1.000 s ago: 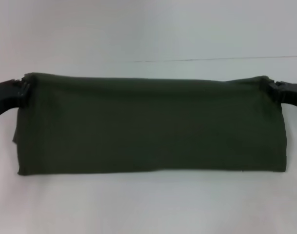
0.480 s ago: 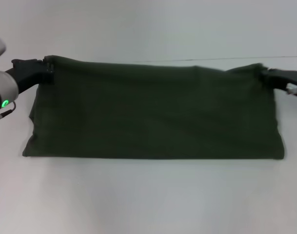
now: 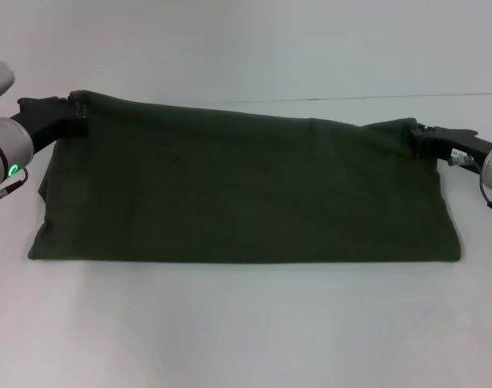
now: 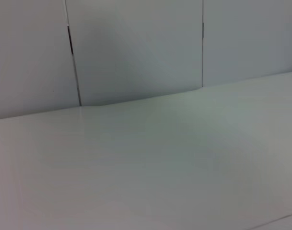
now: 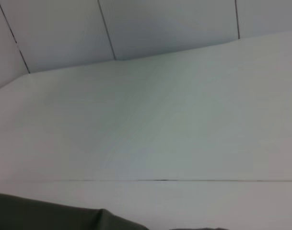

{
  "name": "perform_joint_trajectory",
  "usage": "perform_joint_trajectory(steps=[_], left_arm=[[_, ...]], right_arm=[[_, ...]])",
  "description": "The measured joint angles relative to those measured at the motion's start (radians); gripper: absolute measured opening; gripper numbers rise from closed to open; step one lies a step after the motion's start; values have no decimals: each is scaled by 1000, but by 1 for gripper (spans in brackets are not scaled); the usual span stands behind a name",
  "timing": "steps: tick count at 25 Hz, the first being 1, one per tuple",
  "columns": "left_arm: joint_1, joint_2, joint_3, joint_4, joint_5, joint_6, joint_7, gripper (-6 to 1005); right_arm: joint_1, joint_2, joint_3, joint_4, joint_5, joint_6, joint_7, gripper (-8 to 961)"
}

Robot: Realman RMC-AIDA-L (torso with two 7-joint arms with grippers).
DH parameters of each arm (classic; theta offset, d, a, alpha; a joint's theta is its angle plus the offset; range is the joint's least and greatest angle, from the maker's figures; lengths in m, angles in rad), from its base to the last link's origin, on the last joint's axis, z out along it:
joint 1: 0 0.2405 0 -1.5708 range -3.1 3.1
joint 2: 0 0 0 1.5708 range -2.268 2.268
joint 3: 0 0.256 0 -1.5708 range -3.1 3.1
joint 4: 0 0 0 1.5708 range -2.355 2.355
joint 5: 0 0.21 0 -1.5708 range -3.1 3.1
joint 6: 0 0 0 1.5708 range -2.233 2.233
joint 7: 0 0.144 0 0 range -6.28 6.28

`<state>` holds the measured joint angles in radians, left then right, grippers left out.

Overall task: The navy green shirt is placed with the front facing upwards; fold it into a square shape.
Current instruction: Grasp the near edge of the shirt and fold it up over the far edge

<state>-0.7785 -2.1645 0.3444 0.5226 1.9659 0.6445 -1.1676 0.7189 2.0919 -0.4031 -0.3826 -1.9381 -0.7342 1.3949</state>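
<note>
The navy green shirt (image 3: 246,190) hangs as a wide dark olive band across the head view, plain side toward me; no lettering shows. My left gripper (image 3: 74,109) is shut on its upper left corner and holds it high. My right gripper (image 3: 418,136) is shut on its upper right corner, a little lower. The shirt's lower edge rests on the white table (image 3: 246,323). The top edge slopes down from left to right. A strip of the shirt (image 5: 50,216) shows in the right wrist view. The left wrist view shows only table and wall.
A thin seam line (image 3: 351,99) runs across the table behind the shirt. Grey wall panels (image 4: 136,48) stand beyond the far edge of the table. White table surface lies in front of the shirt.
Both grippers have carried the shirt's top edge slightly down and away from me, then the right gripper has dropped slightly and moved inward. The top edge now slopes down to the right.
</note>
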Motion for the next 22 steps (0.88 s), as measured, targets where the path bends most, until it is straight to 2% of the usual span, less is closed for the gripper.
perform_joint_trajectory(steps=[5,8,13,16,22], left_arm=[[16,0,-2,-9,-77,5,-1,50],[21,-1,-1,-10,-88,7,1,66],[27,-1,-6,-5,-97,22,-5,274],[32,-1,-8,-3,-105,36,-6,505],[53,-1,-11,-1,-148,68,-7,745]], right_arm=[[-9,-3,0,-7,25,-6,-2,107],[-11,-4,0,-10,25,-8,-5,227],[-31,-4,3,-44,26,-40,-7,435],[-52,-6,6,-71,27,-81,3,568],[-98,-4,8,-110,34,-129,24,807]])
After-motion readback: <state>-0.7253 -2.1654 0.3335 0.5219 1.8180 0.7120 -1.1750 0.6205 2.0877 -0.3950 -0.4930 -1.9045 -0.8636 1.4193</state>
